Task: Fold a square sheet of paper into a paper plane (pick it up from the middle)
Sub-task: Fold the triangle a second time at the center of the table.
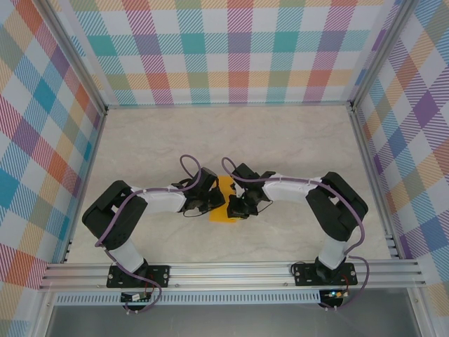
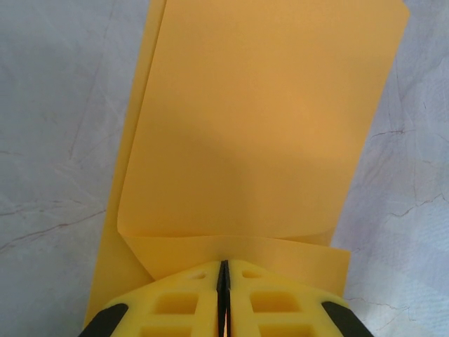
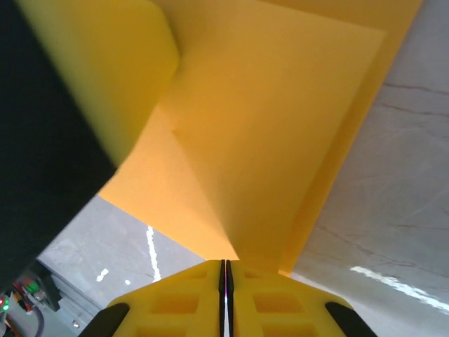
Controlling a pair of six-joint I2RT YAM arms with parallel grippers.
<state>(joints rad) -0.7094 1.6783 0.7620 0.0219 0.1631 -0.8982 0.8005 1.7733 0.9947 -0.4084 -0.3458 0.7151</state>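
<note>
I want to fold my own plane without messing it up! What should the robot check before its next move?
1. Left gripper pinching the square sheet of paper: ok, shut on its near edge.
2. Right gripper pinching too: ok, shut on a corner.
3. A fold made: ok, one layer lies over another.
4. Layers lined up: not ok, a strip of the lower layer peeks out along one side.
5. Paper flat on the table: not ok, it looks lifted at the right gripper.
6. No tears: cannot tell.
</note>
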